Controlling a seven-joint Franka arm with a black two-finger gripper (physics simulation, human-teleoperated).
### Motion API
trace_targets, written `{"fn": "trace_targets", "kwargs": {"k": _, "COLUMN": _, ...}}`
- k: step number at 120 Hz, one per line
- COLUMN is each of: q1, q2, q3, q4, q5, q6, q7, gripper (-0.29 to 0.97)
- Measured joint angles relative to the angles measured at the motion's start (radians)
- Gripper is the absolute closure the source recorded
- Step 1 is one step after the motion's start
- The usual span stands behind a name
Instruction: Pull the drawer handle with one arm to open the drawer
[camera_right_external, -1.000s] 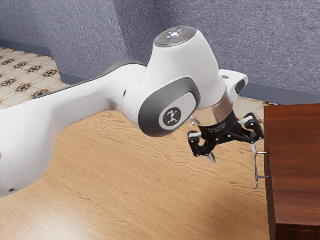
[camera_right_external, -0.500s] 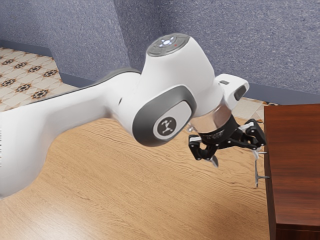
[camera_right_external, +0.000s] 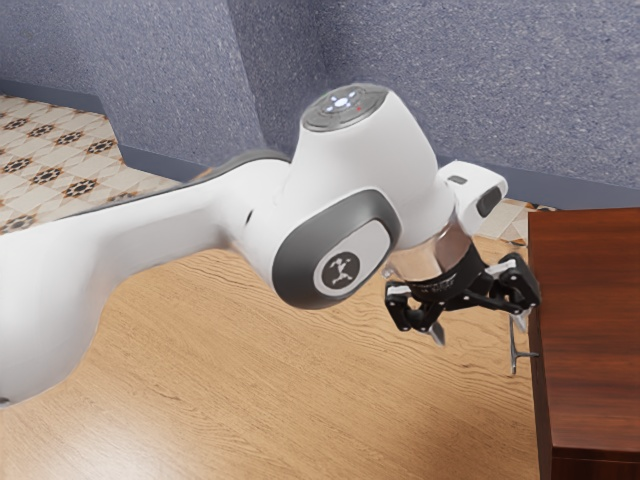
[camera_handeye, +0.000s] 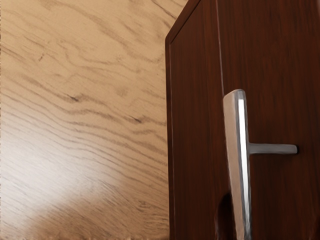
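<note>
Side-on: wide-open, empty hand (camera_right_external: 478, 318) at ten o'clock of drawer handle (camera_right_external: 514, 347). Up close: slim, silver, on dark drawer front (camera_handeye: 194, 125).

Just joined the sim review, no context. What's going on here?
The Franka arm is reaching its black tool toward the metal handle on the dark wooden drawer front. The tool is open, with one finger close by the handle's upper end, and it is not clamped on anything. The drawer front does not look pulled out yet, so the grasp and the pull remain to be done.
</note>
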Motion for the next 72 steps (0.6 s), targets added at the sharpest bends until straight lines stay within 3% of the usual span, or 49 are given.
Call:
{"fn": "trace_targets", "kwargs": {"k": 28, "q1": 0.009, "q2": 0.0, "q3": -0.001, "q4": -0.01, "q5": -0.004, "q6": 0.007, "q7": 0.003, "gripper": 0.0}}
{"fn": "trace_targets", "kwargs": {"k": 50, "q1": 0.004, "q2": 0.003, "q3": 0.0, "q4": -0.009, "q5": -0.015, "q6": 0.009, "q7": 0.003, "gripper": 0.18}}
{"fn": "trace_targets", "kwargs": {"k": 72, "q1": 0.0, "q2": 0.009, "q3": -0.001, "q4": -0.009, "q5": -0.018, "q6": 0.016, "q7": 0.0, "gripper": 0.26}}
